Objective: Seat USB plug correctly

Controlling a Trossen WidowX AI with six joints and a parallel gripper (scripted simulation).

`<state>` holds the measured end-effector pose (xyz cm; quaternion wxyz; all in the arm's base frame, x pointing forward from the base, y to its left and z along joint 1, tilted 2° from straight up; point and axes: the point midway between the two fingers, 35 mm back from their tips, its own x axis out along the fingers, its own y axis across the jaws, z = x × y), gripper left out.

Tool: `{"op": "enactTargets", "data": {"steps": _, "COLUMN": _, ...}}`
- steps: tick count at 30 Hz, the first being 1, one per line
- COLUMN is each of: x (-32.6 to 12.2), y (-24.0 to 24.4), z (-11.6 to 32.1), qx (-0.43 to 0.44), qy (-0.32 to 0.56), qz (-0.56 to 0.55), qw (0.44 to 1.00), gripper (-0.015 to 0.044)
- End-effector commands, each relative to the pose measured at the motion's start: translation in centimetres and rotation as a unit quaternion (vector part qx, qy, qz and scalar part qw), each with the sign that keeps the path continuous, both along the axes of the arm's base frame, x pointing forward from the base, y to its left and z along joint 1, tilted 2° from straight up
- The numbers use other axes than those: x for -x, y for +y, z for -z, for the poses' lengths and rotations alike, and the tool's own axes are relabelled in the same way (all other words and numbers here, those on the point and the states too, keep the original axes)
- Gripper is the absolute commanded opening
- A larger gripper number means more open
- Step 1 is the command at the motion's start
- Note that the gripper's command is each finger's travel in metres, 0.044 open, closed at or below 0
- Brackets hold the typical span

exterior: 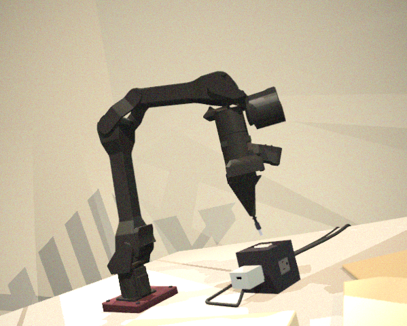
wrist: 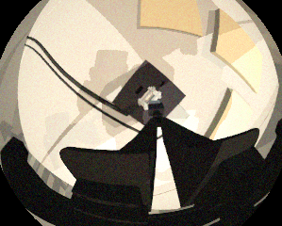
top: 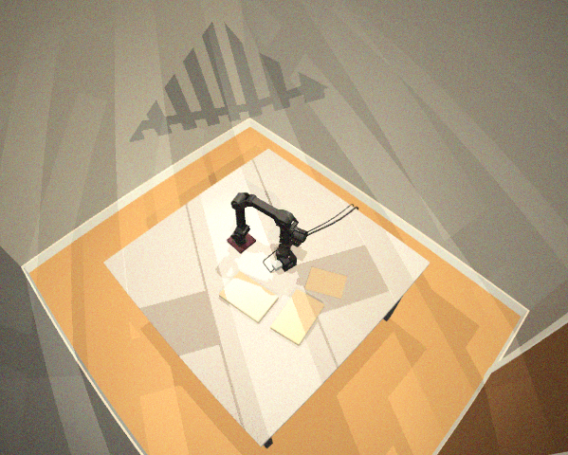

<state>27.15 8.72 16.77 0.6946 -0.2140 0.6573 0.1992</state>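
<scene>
My gripper (exterior: 253, 216) (wrist: 158, 122) is shut on the small black USB plug (exterior: 257, 224) (wrist: 156, 110), whose pale metal end points down and leans slightly. The plug is out of the socket, a little above the black power cube (exterior: 254, 261) (wrist: 145, 72). The white socket panel (exterior: 263, 245) (wrist: 145, 98) on the cube's top is partly covered by the plug in the wrist view. In that view the cube appears turned diagonally relative to the fingers. Which way round the plug's inner side faces cannot be told. In the top view the arm mostly hides the cube.
A white adapter (exterior: 247, 277) (top: 273, 264) sticks out of the cube's side, with a dark cable loop (exterior: 222, 304) beside it. Black cables (exterior: 315, 242) (top: 333, 220) run away behind the cube. Several yellowish flat pads, one here (top: 249, 300), lie nearby. The arm stands on a red base (exterior: 140, 301).
</scene>
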Motion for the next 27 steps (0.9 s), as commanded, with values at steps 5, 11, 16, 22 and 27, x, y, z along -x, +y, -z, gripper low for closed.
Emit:
{"op": "enactTargets", "data": {"steps": 5, "x": 0.02, "y": 0.00, "z": 0.02, "qx": -0.005, "qy": 0.000, "qz": 0.095, "qw": 0.995, "gripper": 0.0000}}
{"op": "enactTargets", "data": {"steps": 11, "x": 0.02, "y": 0.00, "z": 0.02, "qx": -0.010, "qy": 0.000, "qz": 0.173, "qw": 0.985, "gripper": 0.0000}}
{"op": "enactTargets", "data": {"steps": 16, "x": 0.02, "y": 0.00, "z": 0.02, "qx": -0.013, "qy": -0.001, "qz": 0.237, "qw": 0.971, "gripper": 0.0000}}
{"op": "enactTargets", "data": {"steps": 22, "x": 0.02, "y": 0.00, "z": 0.02, "qx": -0.018, "qy": -0.001, "qz": 0.312, "qw": 0.950, "gripper": 0.0000}}
{"op": "enactTargets", "data": {"steps": 27, "x": 0.02, "y": 0.00, "z": 0.02, "qx": -0.021, "qy": -0.001, "qz": 0.374, "qw": 0.927, "gripper": 0.0000}}
